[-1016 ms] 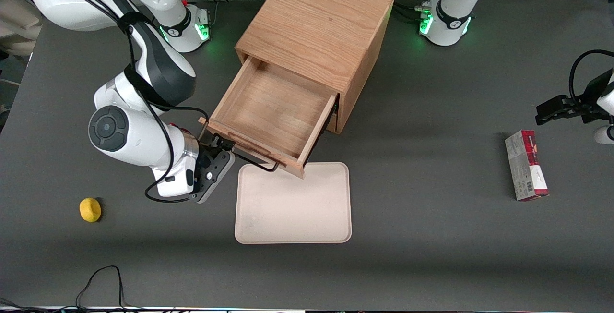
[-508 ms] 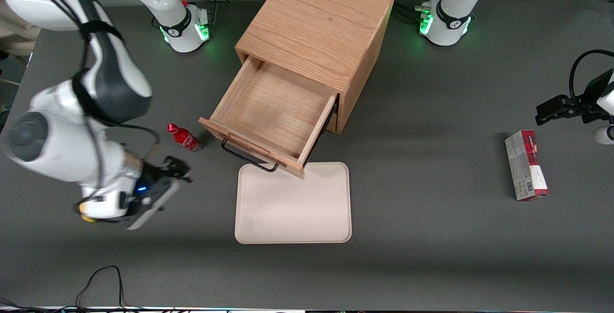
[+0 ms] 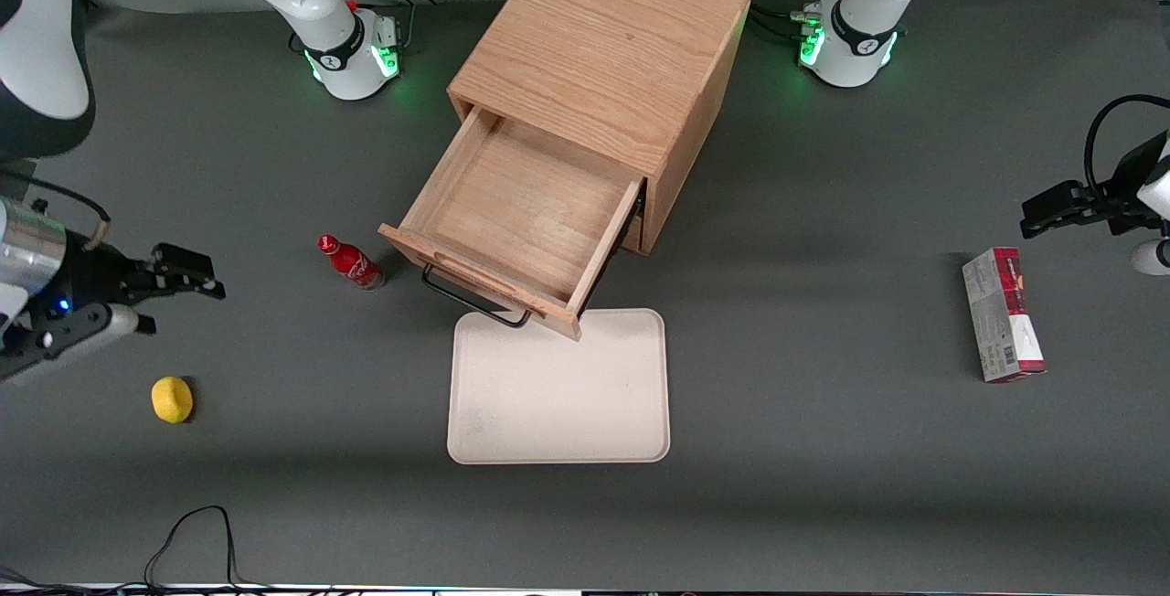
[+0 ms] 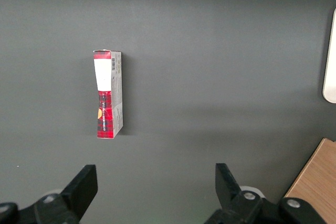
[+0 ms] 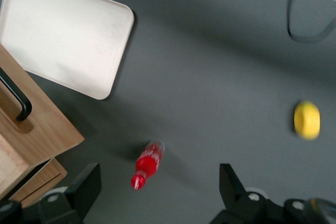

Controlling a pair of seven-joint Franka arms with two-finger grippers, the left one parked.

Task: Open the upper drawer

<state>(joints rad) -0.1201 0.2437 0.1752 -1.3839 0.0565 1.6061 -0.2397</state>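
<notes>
Having let go of the handle (image 3: 475, 302) and swung well away toward the working arm's end, gripper (image 3: 187, 290) spread wide, empty; upper drawer (image 3: 521, 221) pulled out of cabinet (image 3: 612, 57) above tray (image 3: 558, 395); likely done.

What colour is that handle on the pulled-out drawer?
Black: a thin bar handle on the upper drawer, clearest in the front view. The end effector hangs well clear.

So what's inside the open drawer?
Only bare wood shows inside the upper drawer. Its innermost end sits under the cabinet top, so that part is hidden. The gripper, open, is off toward the working arm's end of the table.
</notes>
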